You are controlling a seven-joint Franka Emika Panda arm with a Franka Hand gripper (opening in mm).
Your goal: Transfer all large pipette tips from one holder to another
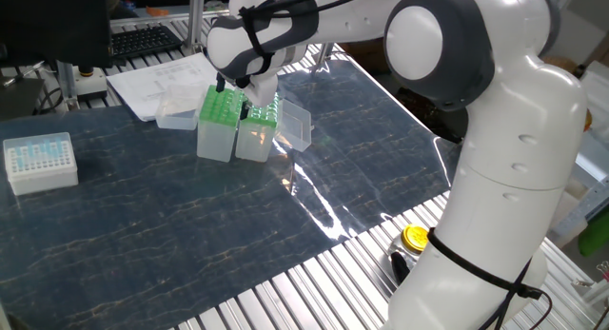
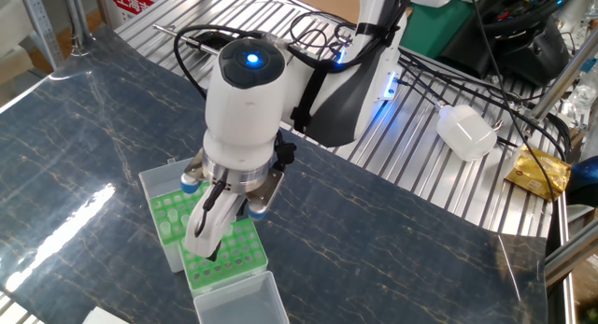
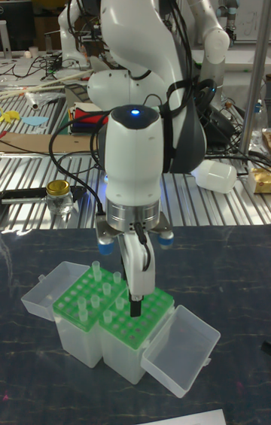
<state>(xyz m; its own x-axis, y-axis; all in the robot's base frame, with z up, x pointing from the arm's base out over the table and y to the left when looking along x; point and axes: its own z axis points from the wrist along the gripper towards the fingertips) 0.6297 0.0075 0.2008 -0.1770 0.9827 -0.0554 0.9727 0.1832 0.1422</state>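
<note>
Whitish large pipette tips [image 3: 96, 269], green rack [image 3: 84, 299]

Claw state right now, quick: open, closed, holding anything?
Claw: down at the green rack, fingers wide open; whether it grips a pipette tip cannot be told.

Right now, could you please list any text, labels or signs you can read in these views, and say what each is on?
Red and white sign, top edge of the other fixed view: characters, cropped, apparently starting "上海" (Shanghai).
Papers behind the green racks: print too small to read.
Yellow packet at the right: nothing legible.
No readable text elsewhere.
</note>
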